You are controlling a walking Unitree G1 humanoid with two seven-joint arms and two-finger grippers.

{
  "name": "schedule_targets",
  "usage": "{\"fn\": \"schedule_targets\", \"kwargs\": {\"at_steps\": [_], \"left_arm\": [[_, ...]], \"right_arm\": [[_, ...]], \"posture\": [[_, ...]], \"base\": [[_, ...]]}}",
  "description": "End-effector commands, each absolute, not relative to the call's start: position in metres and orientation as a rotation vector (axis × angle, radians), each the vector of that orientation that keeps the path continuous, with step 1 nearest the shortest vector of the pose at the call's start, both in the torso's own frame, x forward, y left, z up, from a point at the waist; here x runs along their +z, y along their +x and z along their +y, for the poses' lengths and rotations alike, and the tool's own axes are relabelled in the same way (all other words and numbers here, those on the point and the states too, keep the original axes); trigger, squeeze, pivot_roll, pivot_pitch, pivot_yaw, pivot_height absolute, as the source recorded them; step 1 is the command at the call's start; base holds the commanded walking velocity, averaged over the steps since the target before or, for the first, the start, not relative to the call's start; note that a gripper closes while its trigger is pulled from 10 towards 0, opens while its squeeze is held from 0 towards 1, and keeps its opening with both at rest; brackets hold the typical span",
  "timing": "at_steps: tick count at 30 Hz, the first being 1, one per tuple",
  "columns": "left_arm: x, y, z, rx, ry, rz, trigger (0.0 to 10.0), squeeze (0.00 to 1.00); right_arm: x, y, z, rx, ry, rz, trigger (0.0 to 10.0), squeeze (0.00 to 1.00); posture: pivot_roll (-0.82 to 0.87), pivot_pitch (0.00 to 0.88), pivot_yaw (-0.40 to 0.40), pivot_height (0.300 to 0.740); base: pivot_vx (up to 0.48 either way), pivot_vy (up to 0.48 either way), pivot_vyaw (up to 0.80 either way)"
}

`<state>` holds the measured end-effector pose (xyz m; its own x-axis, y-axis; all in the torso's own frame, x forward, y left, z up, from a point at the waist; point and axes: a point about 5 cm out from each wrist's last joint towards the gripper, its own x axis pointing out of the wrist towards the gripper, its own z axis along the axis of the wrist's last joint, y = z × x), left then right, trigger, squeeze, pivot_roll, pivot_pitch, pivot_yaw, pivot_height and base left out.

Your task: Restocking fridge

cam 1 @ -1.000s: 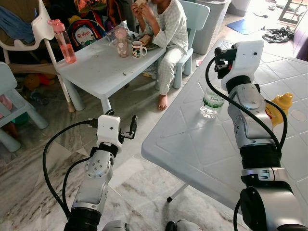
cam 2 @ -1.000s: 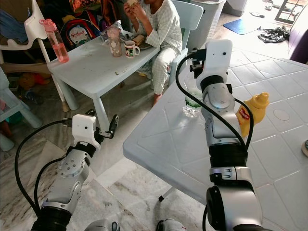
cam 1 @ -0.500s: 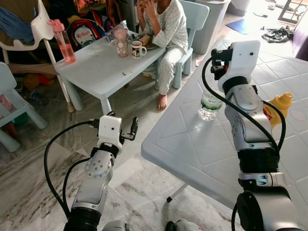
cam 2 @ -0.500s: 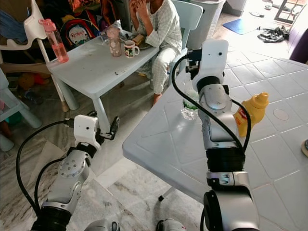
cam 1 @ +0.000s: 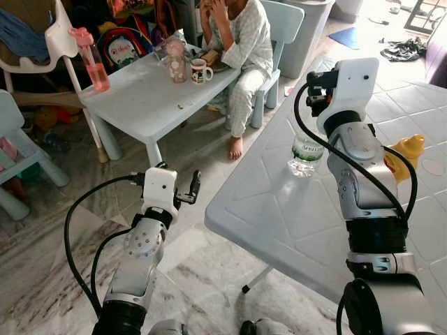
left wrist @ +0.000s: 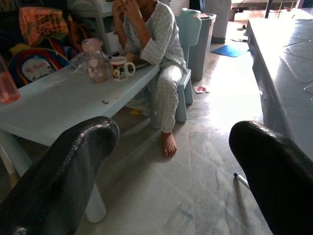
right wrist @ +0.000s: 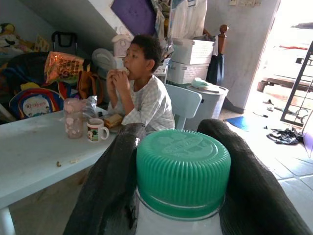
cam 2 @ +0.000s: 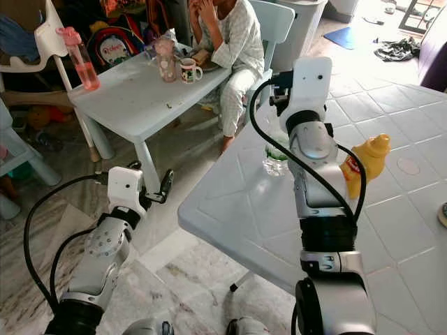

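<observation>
Two black fingers of the right pincer (right wrist: pixel 183 191) are being set either side of the green-capped water bottle (cam 1: pixel 305 150), standing near the white desk's (cam 1: pixel 279 209) left edge at one o'clock; firm contact cannot be told. A squeeze and straight lift are judged next, while the left pincer (cam 1: pixel 187 190) is being held open, empty, over the floor.

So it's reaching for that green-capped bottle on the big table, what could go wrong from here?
The right gripper straddles the neck of the bottle just below the green cap; a grip that high might slip or tip it. The bottle stands near the edge of the table, so a knock could send it to the floor. The yellow squeeze bottle sits close beside the right arm and could get bumped.
</observation>
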<state>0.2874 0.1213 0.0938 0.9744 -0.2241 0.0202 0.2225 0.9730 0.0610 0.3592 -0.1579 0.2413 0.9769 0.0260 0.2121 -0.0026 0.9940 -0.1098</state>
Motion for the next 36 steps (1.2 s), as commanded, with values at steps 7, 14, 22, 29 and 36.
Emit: {"fn": "schedule_targets", "kwargs": {"at_steps": [7, 14, 22, 29, 36], "left_arm": [[0.09, 0.287, 0.121, -0.237, 0.073, -0.004, 10.0, 0.0], [0.087, 0.286, 0.12, -0.244, 0.078, 0.013, 10.0, 0.0], [0.083, 0.287, 0.118, -0.248, 0.083, 0.033, 10.0, 0.0], [0.084, 0.288, 0.117, -0.249, 0.083, 0.031, 10.0, 0.0], [0.084, 0.287, 0.117, -0.25, 0.082, 0.032, 10.0, 0.0]], "right_arm": [[0.24, 0.357, -0.157, 0.015, -0.112, -0.206, 10.0, 0.0], [0.233, 0.348, -0.156, 0.033, -0.107, -0.177, 10.0, 0.0], [0.213, 0.333, -0.154, 0.051, -0.077, -0.17, 10.0, 0.73], [0.206, 0.328, -0.159, 0.043, -0.107, -0.176, 10.0, 0.0], [0.204, 0.326, -0.161, 0.035, -0.123, -0.192, 10.0, 1.0]], "posture": [[0.05, 0.076, -0.002, 0.74], [0.04, 0.075, -0.004, 0.74], [0.04, 0.072, -0.006, 0.74], [0.04, 0.072, -0.006, 0.74], [0.04, 0.073, -0.005, 0.74]], "base": [[0.0, 0.0, 0.0], [0.0, 0.0, 0.0], [0.0, 0.0, 0.0], [0.0, 0.0, 0.0], [0.0, 0.0, 0.0]]}}
